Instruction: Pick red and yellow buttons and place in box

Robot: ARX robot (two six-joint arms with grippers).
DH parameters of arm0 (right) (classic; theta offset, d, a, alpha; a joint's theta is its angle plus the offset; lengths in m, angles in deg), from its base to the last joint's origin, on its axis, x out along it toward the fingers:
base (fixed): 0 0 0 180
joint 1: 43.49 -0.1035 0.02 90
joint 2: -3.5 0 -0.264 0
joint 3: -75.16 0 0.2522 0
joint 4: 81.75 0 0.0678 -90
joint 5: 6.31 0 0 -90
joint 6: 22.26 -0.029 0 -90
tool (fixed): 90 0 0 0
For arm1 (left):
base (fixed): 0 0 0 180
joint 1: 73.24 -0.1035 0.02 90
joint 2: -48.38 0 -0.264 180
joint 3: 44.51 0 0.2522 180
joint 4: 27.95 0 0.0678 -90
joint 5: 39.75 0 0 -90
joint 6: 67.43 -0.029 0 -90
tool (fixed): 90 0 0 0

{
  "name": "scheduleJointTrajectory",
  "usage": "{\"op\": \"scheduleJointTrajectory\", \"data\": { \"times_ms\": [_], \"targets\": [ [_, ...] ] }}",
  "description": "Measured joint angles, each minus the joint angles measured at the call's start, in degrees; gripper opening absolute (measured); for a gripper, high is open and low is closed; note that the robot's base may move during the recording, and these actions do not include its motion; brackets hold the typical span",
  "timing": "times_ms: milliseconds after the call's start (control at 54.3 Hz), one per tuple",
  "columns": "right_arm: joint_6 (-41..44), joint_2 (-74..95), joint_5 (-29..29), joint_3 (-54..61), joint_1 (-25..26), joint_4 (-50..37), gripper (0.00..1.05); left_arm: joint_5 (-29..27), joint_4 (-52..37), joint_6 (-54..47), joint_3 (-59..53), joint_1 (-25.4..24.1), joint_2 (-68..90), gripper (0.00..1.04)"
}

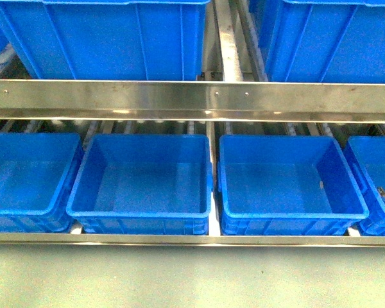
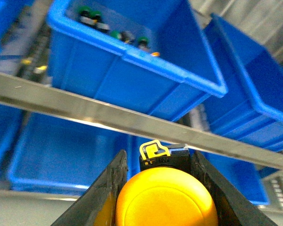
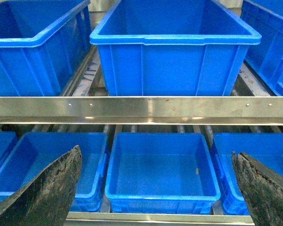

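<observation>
In the left wrist view my left gripper (image 2: 162, 197) is shut on a yellow button (image 2: 166, 200), a round yellow cap on a black body with a yellow clip. Beyond it an upper blue bin (image 2: 132, 61) holds several green-topped pieces (image 2: 87, 13). No red button shows. In the right wrist view my right gripper (image 3: 155, 188) is open and empty, its fingers (image 3: 47, 190) wide apart before a lower-shelf blue bin (image 3: 161, 197). Neither arm shows in the front view.
A steel shelf rail (image 1: 192, 99) crosses the front view between upper blue bins (image 1: 109, 38) and several lower blue bins (image 1: 141, 212), (image 1: 289, 212). The far right lower bin (image 1: 382, 186) holds small dark parts. A green floor (image 1: 192, 276) lies in front.
</observation>
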Motion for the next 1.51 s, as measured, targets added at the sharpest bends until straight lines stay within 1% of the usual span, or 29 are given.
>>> {"op": "scheduleJointTrajectory", "data": {
  "times_ms": [55,92,166,258,331,442,460,589,663,736,810,920,1104,1215,1344,1509],
  "targets": [
    [-0.02,-0.02,0.02,0.00,0.00,0.00,0.97,-0.44,-3.89,3.17,3.78,1.29,5.16,0.33],
    [-0.02,-0.02,0.00,0.00,0.00,0.00,0.97,-1.97,-5.53,4.70,6.95,2.69,8.72,0.33],
    [0.00,0.00,0.00,0.00,0.00,0.00,0.97,-5.33,-6.29,7.13,12.66,5.97,14.03,0.33],
    [0.00,0.00,0.00,0.00,0.00,0.00,0.97,-6.27,-7.63,10.49,18.60,10.64,19.15,0.33],
    [-0.02,0.00,0.00,0.00,0.00,0.00,0.97,-4.87,-8.66,13.73,23.34,15.23,22.64,0.33],
    [-0.02,0.00,0.02,0.00,0.00,0.00,0.97,-0.09,-9.99,18.73,30.38,22.95,27.12,0.33],
    [-0.02,0.00,0.00,0.00,0.00,0.00,0.97,0.20,-9.97,19.02,30.95,23.67,27.43,0.33],
    [-0.02,0.00,0.00,0.00,0.00,0.00,0.97,0.59,-5.55,18.16,37.29,33.24,31.67,0.33],
    [0.00,0.00,0.00,0.00,0.00,0.00,0.97,0.85,-4.85,18.12,38.66,36.44,33.18,0.33],
    [-0.02,0.00,0.00,0.00,0.00,0.00,0.97,2.49,-5.29,18.58,39.54,39.45,34.62,0.33],
    [-0.02,0.00,0.02,0.00,0.00,0.00,0.97,4.11,-5.84,19.04,39.67,40.92,34.99,0.33],
    [0.00,0.00,0.00,0.00,0.00,0.00,0.97,4.90,-8.07,20.52,39.69,41.46,34.99,0.33],
    [-0.02,0.00,0.02,0.00,0.00,0.00,0.97,6.19,-11.82,24.17,39.34,40.41,34.97,0.33],
    [-0.02,0.00,0.02,0.00,0.00,0.00,0.97,6.84,-16.72,28.15,38.93,39.87,34.95,0.33],
    [-0.02,0.00,0.00,0.00,0.00,0.00,0.97,6.27,-22.03,33.31,38.60,39.47,34.93,0.33],
    [0.00,0.02,0.46,0.04,-0.04,-0.11,0.97,6.03,-23.39,36.87,37.90,39.36,34.93,0.33]
  ]
}}
